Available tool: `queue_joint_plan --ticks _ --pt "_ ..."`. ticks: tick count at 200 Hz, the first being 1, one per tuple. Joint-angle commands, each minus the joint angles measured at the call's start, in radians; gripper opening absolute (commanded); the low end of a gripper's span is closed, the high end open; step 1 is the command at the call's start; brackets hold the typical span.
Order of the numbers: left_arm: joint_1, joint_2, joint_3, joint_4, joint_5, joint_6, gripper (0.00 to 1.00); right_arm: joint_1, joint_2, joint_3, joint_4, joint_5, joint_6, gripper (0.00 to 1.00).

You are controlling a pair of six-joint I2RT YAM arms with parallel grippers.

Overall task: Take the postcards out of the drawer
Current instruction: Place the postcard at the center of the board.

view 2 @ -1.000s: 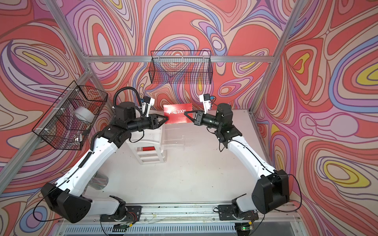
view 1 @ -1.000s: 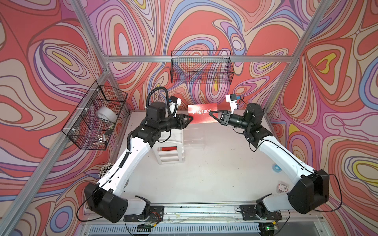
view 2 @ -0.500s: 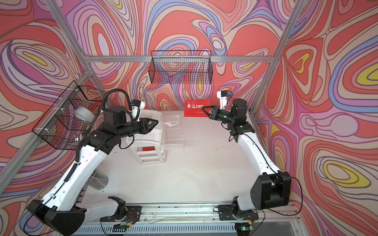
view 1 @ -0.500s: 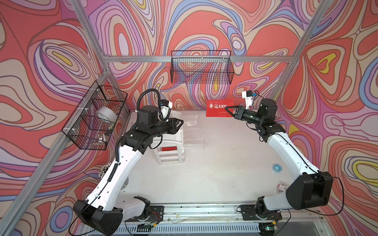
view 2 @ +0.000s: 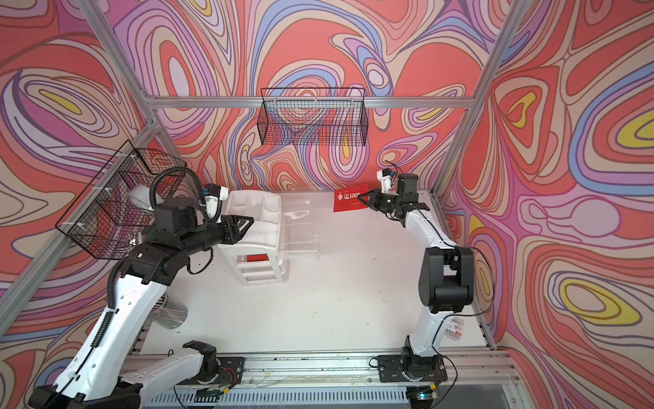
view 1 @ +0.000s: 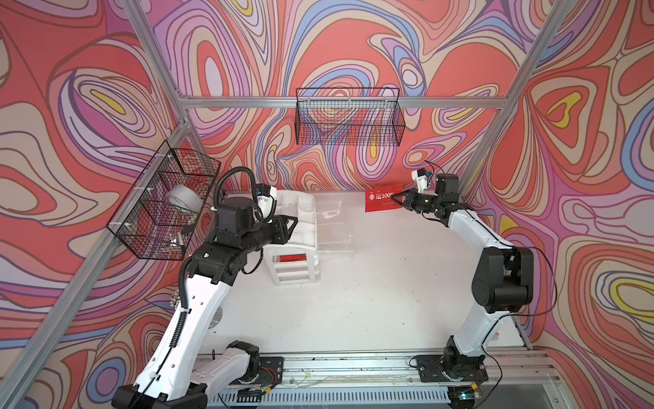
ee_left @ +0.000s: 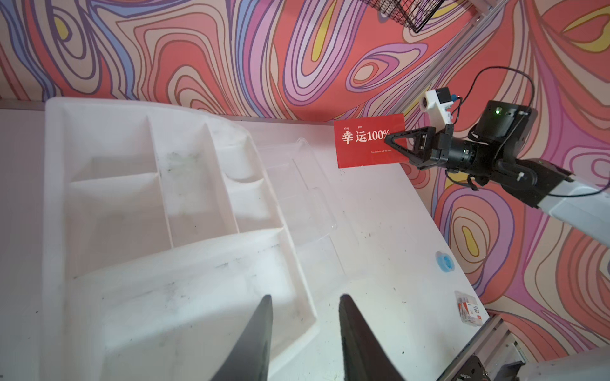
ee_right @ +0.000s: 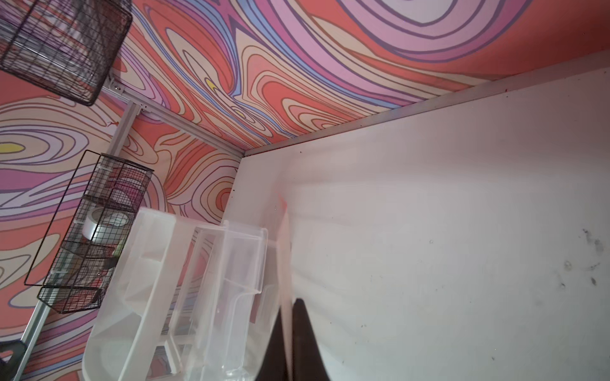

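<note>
right end effector (view 1: 395, 202): clamped on postcard (view 1: 379, 202) edge, held clear of drawer (view 1: 336, 233), likely for set-down.
left end effector (ee_left: 305, 298): narrow gap, empty, above organizer (ee_left: 132, 184), probably staged for next card.

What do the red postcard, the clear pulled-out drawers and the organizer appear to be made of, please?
Postcard: likely matte card stock; flat though gripped at one edge.
Drawers: clear glossy plastic; the table shows through.
Organizer: white opaque moulded plastic, scuffed with dark marks.

We see a matt red paper postcard (view 1: 378, 203) at one o'clock. The drawer (view 1: 336, 244) is clear glossy plastic, the organizer (ee_left: 185, 184) white plastic (scuffed, smudged).
</note>
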Motion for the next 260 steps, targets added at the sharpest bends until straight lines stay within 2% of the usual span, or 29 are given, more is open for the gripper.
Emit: queue_joint_plan --ticks 1,46,111,212,260 --pt "0.016 -0.043 -0.048 -0.015 -0.012 -0.004 0.39 -0.002 0.082 0.068 -0.042 -0.009 -0.04 0.0" --pt "0.027 -0.061 -0.054 -0.047 -0.018 0.008 0.4 -0.001 0.255 0.174 -0.043 -0.003 -0.031 0.0" --pt "0.03 -0.075 -0.06 -0.059 -0.016 0.008 0.4 0.008 0.4 0.199 0.057 -0.016 0.056 0.01" --pt "0.032 -0.101 -0.059 -0.086 -0.019 0.018 0.41 0.034 0.492 0.232 0.111 -0.013 0.122 0.08" --pt "0.032 -0.109 -0.064 -0.096 -0.027 0.022 0.42 0.041 0.524 0.254 0.108 -0.007 0.134 0.16"
